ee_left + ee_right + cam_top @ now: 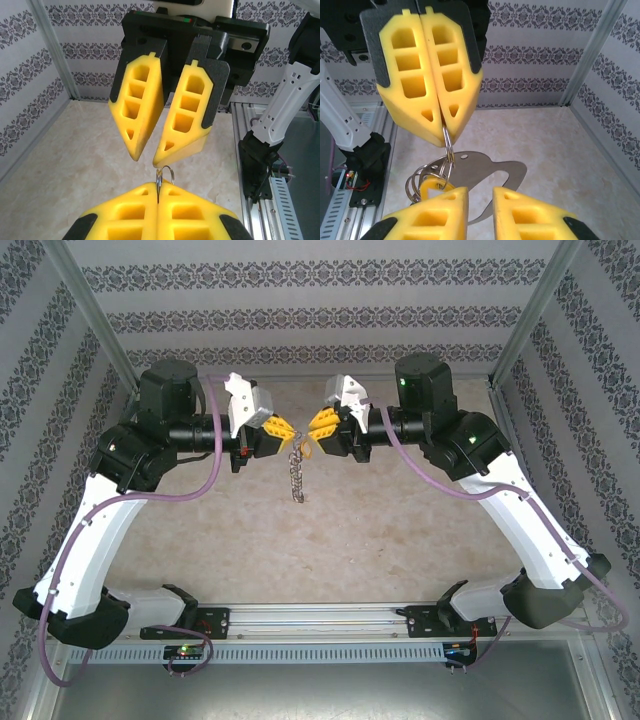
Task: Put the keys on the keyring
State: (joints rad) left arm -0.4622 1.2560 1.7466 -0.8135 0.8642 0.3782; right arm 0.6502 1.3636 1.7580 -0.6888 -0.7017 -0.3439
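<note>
Left pincer (157,189) pinches keyring (448,146), keys (296,476) dangling below.

Left arm (100,520) and right arm (520,515) both bow outward from their bases, then fold back in. Wrists are level and the grippers face each other tip to tip, up in the air. Left gripper (442,139): jaws fully closed, pinching the keyring (448,150) at the tips. Right gripper (148,160): jaws a little apart, tips just beside the left tips.

top: high behind, downward | wrists: close, face-to-face, sharing table (75,165)
</note>
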